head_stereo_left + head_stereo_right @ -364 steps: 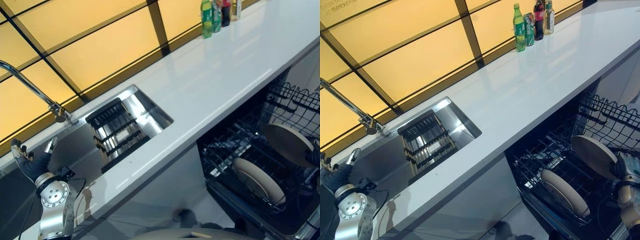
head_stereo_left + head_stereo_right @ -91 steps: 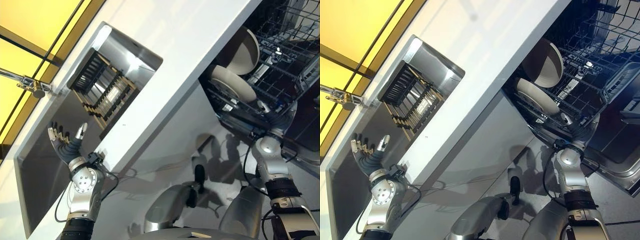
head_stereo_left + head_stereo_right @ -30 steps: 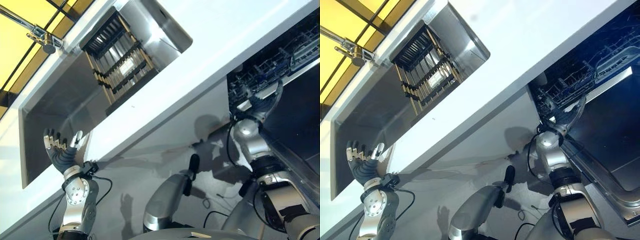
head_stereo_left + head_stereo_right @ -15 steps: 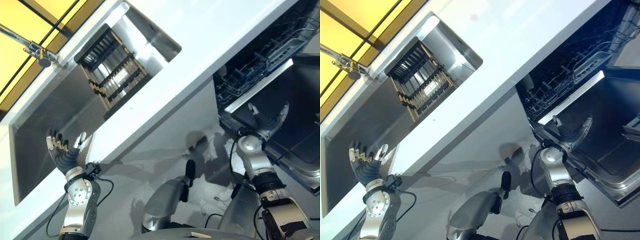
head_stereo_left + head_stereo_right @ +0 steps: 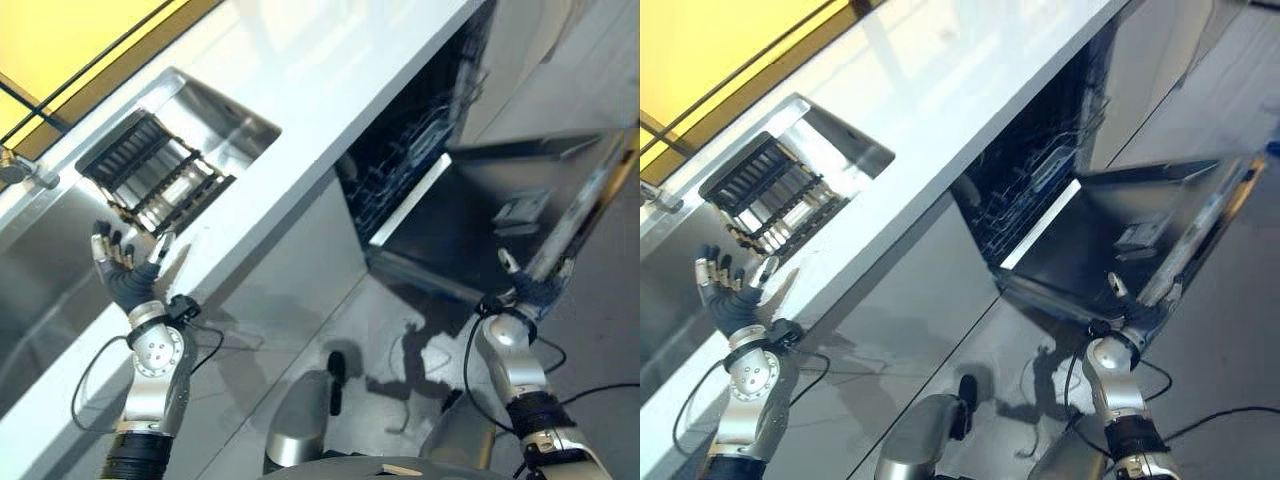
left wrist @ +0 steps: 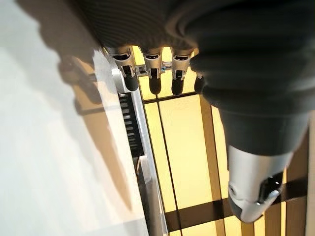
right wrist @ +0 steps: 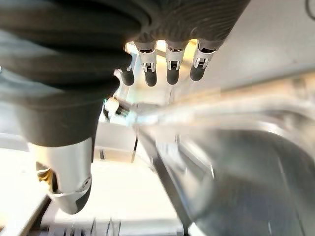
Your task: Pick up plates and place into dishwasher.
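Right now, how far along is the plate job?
Looks nearly done: no plates at the sink rack or on the counter, and the dish rack sits inside the dishwasher. In hand: right hand at the edge of the half-raised door, fingers straight. Left hand open, idle. Left: shutting the door.

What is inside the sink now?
A dark slatted rack sits at one end of the sink. Nothing visible rests on it. The sink's remaining basin is only partly visible.

You get two head views looking down, sharing the dishwasher door (image 5: 480, 225), wrist views close along each hand's fingers.
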Available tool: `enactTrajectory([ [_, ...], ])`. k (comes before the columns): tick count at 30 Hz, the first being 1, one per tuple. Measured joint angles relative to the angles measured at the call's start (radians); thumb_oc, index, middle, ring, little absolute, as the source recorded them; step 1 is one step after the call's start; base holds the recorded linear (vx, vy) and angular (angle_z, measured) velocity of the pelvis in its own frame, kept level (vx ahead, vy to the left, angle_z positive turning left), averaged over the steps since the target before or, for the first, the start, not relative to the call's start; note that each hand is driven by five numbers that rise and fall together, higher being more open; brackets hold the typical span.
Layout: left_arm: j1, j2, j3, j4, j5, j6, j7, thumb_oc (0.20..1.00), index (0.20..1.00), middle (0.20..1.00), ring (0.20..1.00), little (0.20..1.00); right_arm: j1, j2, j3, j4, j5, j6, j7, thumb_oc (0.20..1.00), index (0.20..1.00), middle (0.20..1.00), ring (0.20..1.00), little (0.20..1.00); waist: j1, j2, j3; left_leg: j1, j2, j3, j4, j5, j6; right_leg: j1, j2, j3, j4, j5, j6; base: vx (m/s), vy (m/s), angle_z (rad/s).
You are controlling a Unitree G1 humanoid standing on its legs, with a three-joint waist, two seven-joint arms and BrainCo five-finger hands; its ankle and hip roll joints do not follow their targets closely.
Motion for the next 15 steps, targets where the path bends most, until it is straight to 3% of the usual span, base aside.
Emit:
enactTrajectory([
  [3, -0.011, -0.022, -0.011, 0.041, -0.001, 0.001, -0.025, 1.0, 1.0, 1.0, 1.0, 1.0, 0.016, -0.049, -0.003, 0.001, 0.02, 0.001, 0.003, 1.0, 1.0, 1.0, 1.0, 1.0, -0.026, 0.036, -0.028, -0.002, 0.029, -0.047, 0.005, 0.009, 0.0, -0.024, 0.033, 0.005, 0.007, 0.011, -0.019, -0.14, -0.257, -0.49],
  [4, -0.005, -0.032, -0.007, 0.049, 0.0, -0.006, -0.035, 1.0, 1.0, 1.0, 1.0, 1.0, 0.021, -0.057, -0.005, 0.0, 0.021, 0.001, 0.004, 1.0, 1.0, 1.0, 1.0, 1.0, -0.036, 0.039, -0.034, 0.011, 0.042, -0.047, -0.014, 0.007, -0.021, -0.03, 0.044, 0.004, 0.007, 0.01, -0.02, -0.11, -0.232, -0.38],
  [7, 0.006, -0.045, -0.006, 0.051, -0.002, -0.009, -0.059, 1.0, 1.0, 1.0, 1.0, 1.0, 0.059, -0.061, -0.024, -0.012, 0.029, 0.004, 0.005, 1.0, 1.0, 1.0, 1.0, 1.0, -0.044, 0.045, -0.044, 0.058, 0.056, -0.041, -0.047, 0.007, -0.02, -0.031, 0.046, -0.002, 0.0, 0.025, -0.036, -0.05, -0.097, -0.44],
  [11, 0.074, -0.053, -0.005, 0.049, -0.003, -0.007, -0.058, 1.0, 1.0, 1.0, 1.0, 1.0, 0.114, -0.071, -0.04, -0.058, 0.063, 0.013, 0.041, 1.0, 1.0, 1.0, 1.0, 1.0, -0.084, 0.051, -0.055, 0.098, 0.047, -0.041, -0.101, 0.0, -0.014, -0.028, 0.06, 0.011, -0.033, 0.05, -0.03, 0.0, 0.006, -0.37],
  [12, 0.086, -0.047, -0.004, 0.045, -0.003, -0.005, -0.055, 1.0, 1.0, 1.0, 1.0, 1.0, 0.12, -0.071, -0.045, -0.071, 0.089, 0.02, 0.063, 1.0, 1.0, 1.0, 1.0, 1.0, -0.088, 0.051, -0.056, 0.103, 0.04, -0.044, -0.102, -0.006, -0.018, -0.041, 0.063, 0.033, -0.023, 0.053, -0.032, 0.05, 0.062, -0.46],
  [13, 0.085, -0.043, 0.002, 0.046, -0.003, -0.003, -0.053, 1.0, 1.0, 1.0, 1.0, 1.0, 0.124, -0.071, -0.047, -0.07, 0.121, 0.031, 0.091, 1.0, 1.0, 1.0, 1.0, 1.0, -0.091, 0.033, -0.045, 0.11, 0.021, -0.045, -0.092, -0.018, -0.035, -0.06, 0.056, 0.065, -0.001, 0.058, -0.036, 0.04, 0.083, -0.49],
  [15, 0.098, -0.044, 0.007, 0.045, -0.005, 0.001, -0.048, 1.0, 1.0, 1.0, 1.0, 1.0, 0.122, -0.073, -0.046, -0.07, 0.164, 0.056, 0.151, 1.0, 1.0, 1.0, 1.0, 1.0, -0.088, 0.034, -0.048, 0.105, 0.003, -0.06, -0.066, -0.035, -0.022, -0.096, 0.062, 0.095, 0.01, 0.057, -0.037, -0.05, 0.115, -0.56],
])
